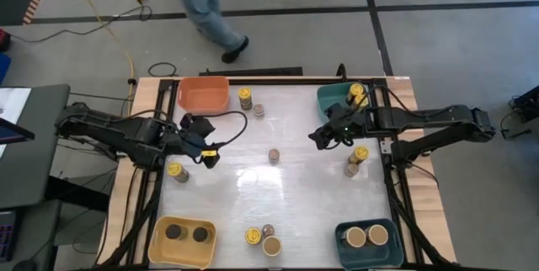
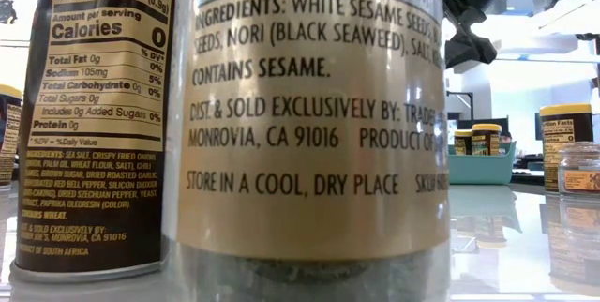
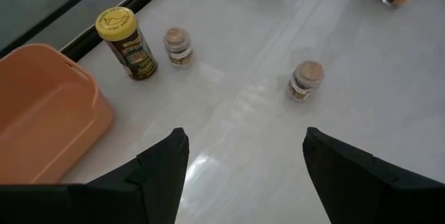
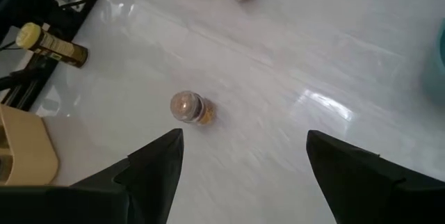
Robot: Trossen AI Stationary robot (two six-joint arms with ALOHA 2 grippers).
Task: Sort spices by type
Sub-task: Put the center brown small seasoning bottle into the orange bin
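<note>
**Both grippers open and empty above the table; jars all standing upright**

We take the small grey-topped jar (image 1: 274,155) at the middle of the table as our landmark. It stands upright, its long axis vertical and its cap facing up, touching nothing. Our left gripper (image 1: 205,143) hovers to the left of it, fingers (image 3: 161,168) spread wide with nothing between them. Our right gripper (image 1: 322,135) hovers to the right of it and slightly toward the far edge, jaws likewise apart and empty.

Toward the far edge from the landmark, a yellow-lidded jar (image 1: 245,98) and a second small grey-topped jar (image 1: 258,110) stand upright just beside each other, next to the orange bin (image 1: 203,92). Left of the landmark, another yellow-lidded jar (image 1: 177,171) stands alone. Right of it, a pair of jars (image 1: 355,161) stand close together. Toward the near edge, three jars (image 1: 264,240) cluster together upright. The yellow bin (image 1: 182,241) holds two black-lidded jars; the dark teal bin (image 1: 367,244) holds two tan-lidded ones; the far teal bin (image 1: 341,98) holds yellow-lidded ones.
</note>
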